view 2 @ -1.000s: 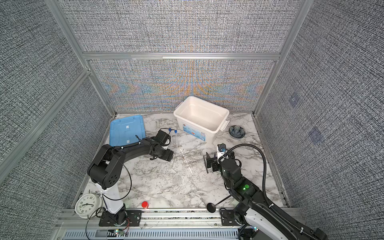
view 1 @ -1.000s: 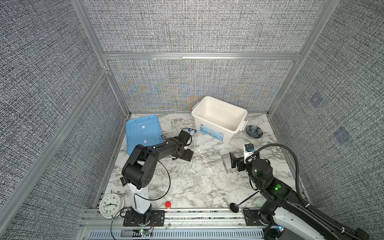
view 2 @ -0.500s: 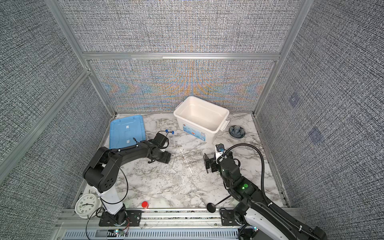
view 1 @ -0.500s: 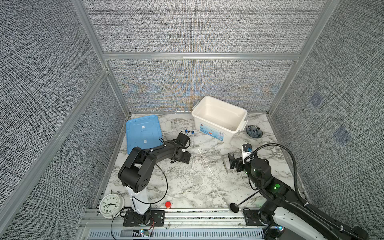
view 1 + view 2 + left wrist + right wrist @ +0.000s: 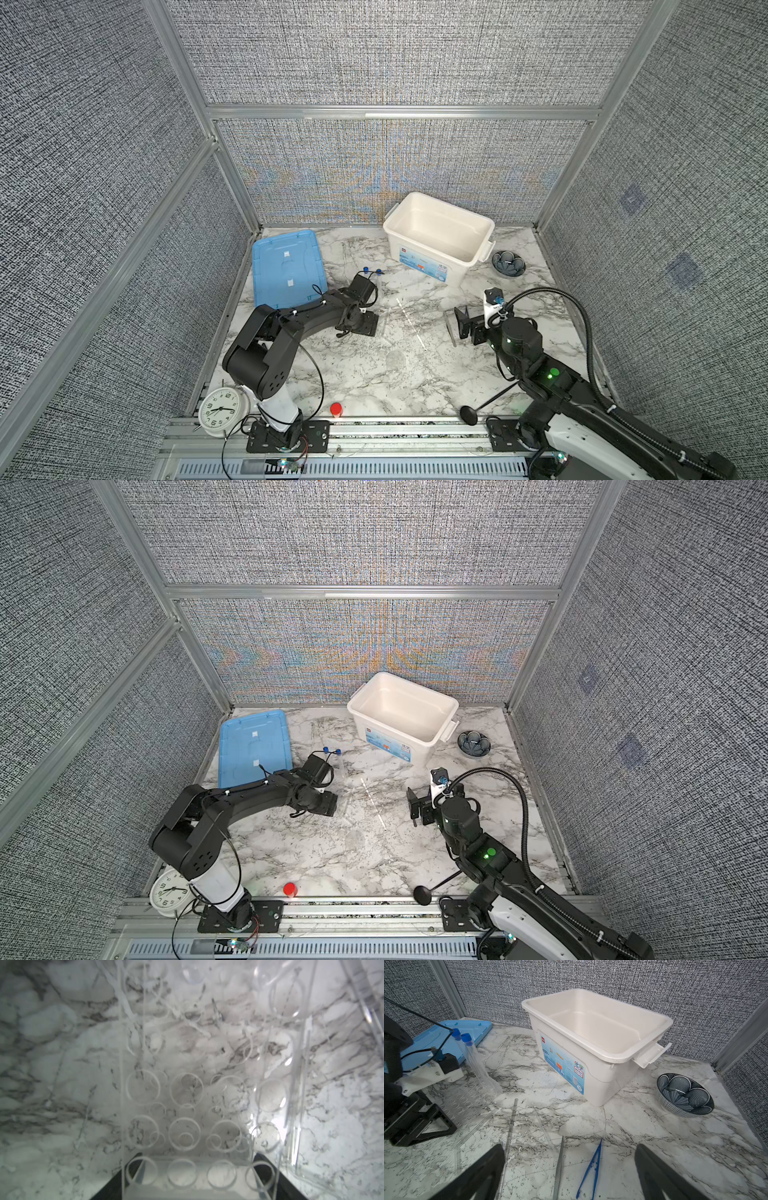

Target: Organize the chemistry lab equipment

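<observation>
**Marble bench: clear rack at the left pincer, grip unconfirmed**

Top views: the left gripper [image 5: 368, 328] is seen low over the marble table [image 5: 374, 382], left of centre; the two blue-capped tubes [image 5: 379, 274] are found just behind it; a thin graduated rod [image 5: 411, 322] is laid slantwise between the arms; the right gripper [image 5: 419, 808] is held near it, right of centre. The white bin [image 5: 419, 754] is stood open at the back; the blue lid [image 5: 286, 266] is laid flat at back left; bare marble is seen between bin and instruments.

Left wrist view: the clear rack [image 5: 187, 1088] is seen directly ahead; its near end is placed between the parted jaws; its long axis is run straight away along the reach; whether the pads bear on it cannot be told.

Right wrist view: the right gripper's jaws are spread wide on nothing; the silver tweezers [image 5: 559, 1169] and dark blue forceps [image 5: 599, 1148] are laid just ahead, side by side, long axes toward the bin; the tubes are seen tilted, caps up, feet at the rack.

Judgement: the rack is assigned to the left arm, being nearer; the tubes are likely to be disturbed by a lift.
</observation>
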`<move>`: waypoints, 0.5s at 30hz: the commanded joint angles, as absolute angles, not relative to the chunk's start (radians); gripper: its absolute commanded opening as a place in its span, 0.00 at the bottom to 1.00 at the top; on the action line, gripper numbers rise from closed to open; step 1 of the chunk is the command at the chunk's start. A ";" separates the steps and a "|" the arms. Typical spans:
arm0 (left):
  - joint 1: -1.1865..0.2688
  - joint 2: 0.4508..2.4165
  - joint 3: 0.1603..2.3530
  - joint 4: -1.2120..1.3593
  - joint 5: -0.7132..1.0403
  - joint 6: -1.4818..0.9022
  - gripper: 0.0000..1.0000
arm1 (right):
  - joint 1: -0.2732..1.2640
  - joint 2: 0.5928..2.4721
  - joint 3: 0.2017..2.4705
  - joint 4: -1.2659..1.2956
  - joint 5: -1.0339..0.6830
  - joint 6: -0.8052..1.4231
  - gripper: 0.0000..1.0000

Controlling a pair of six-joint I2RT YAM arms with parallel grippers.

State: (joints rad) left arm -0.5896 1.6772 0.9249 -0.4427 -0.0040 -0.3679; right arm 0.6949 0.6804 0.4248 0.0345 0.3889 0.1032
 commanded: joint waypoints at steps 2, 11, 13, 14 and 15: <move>-0.603 1.627 0.882 -0.462 -0.026 -0.440 0.79 | 0.695 0.692 0.422 0.075 0.371 0.121 0.99; -0.644 1.518 0.788 -0.471 -0.052 -0.511 0.79 | 0.695 0.777 0.441 0.094 0.314 0.143 0.99; -0.647 1.506 0.773 -0.475 -0.054 -0.522 0.79 | 0.695 0.789 0.446 0.099 0.307 0.147 0.99; -0.648 1.502 0.769 -0.478 -0.056 -0.527 0.79 | 0.695 0.794 0.447 0.101 0.304 0.150 0.99; -0.650 1.499 0.764 -0.481 -0.059 -0.533 0.79 | 0.696 0.797 0.448 0.103 0.302 0.152 0.99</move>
